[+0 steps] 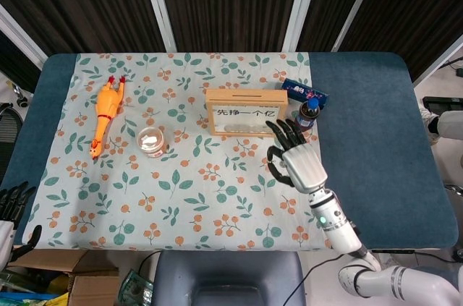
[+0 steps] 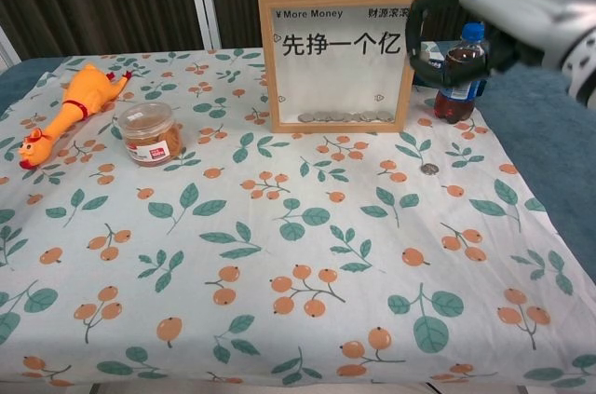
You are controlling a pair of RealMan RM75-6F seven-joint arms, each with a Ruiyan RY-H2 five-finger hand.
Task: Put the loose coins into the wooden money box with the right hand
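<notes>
Now my right hand (image 2: 484, 7) is up in the air beside the top right corner of the wooden money box (image 2: 342, 57), fingers (image 1: 283, 132) spread and curved, holding nothing that I can see. One loose coin (image 2: 429, 169) lies on the leafy tablecloth (image 2: 279, 254), down in front of the cola bottle (image 2: 460, 75). More coins sit inside the box, along its bottom. My left hand (image 1: 14, 205) hangs off the table's left edge, fingers apart.
</notes>
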